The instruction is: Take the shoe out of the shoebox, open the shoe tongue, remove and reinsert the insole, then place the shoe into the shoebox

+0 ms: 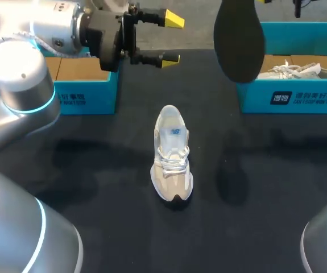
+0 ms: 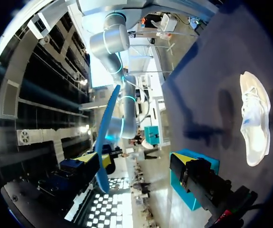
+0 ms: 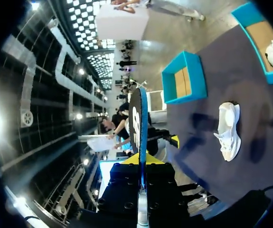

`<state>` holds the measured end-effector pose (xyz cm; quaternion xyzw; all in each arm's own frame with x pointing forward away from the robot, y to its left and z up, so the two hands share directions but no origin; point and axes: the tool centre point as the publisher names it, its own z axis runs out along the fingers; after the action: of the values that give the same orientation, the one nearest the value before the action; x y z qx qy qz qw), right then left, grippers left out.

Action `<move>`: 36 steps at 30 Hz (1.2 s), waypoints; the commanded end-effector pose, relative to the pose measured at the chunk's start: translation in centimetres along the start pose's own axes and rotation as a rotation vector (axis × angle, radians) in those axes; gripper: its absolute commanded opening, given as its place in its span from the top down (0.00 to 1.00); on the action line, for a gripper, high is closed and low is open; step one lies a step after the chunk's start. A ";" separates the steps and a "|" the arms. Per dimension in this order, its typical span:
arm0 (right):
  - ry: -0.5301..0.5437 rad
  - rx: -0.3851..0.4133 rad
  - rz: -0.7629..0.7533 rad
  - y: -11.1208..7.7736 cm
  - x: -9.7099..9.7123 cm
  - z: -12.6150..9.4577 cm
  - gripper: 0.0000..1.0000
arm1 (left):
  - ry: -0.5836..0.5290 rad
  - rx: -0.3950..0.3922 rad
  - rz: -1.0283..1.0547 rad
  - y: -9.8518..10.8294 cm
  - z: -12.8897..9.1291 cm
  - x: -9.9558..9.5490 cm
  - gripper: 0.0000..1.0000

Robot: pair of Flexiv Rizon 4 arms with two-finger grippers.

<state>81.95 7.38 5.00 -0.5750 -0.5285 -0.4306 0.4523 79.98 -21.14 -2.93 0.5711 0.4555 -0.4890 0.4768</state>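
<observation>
Insole out: right gripper (image 3: 143, 160) clamped on dark foam insole (image 1: 240, 40), upper right. White-and-beige mesh sneaker (image 1: 173, 153) on sole, centre of black worktop (image 1: 95, 170). Left gripper (image 1: 170, 38) wide open, empty, upper left. Reinsertion, boxing remain.

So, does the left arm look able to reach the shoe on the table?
Probably yes: the left end effector is open and empty, the shoe stands in the open, and the raised insole hangs off to one side.
</observation>
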 end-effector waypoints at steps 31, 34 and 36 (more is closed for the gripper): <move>0.028 0.014 0.207 6.3 -3.5 4.5 1.00 | -0.122 -0.058 0.078 0.5 2.4 -1.1 0.00; 0.040 0.009 0.213 6.6 -3.5 5.2 1.00 | -0.126 -0.066 0.082 0.6 2.5 -1.1 0.00; 0.051 0.007 0.216 6.7 -3.5 5.6 1.00 | -0.129 -0.068 0.081 0.8 2.7 -1.0 0.00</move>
<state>88.07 11.00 0.28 -0.6181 -0.4552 -0.3898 0.5087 80.21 -23.38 -1.87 0.5417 0.4182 -0.4893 0.5406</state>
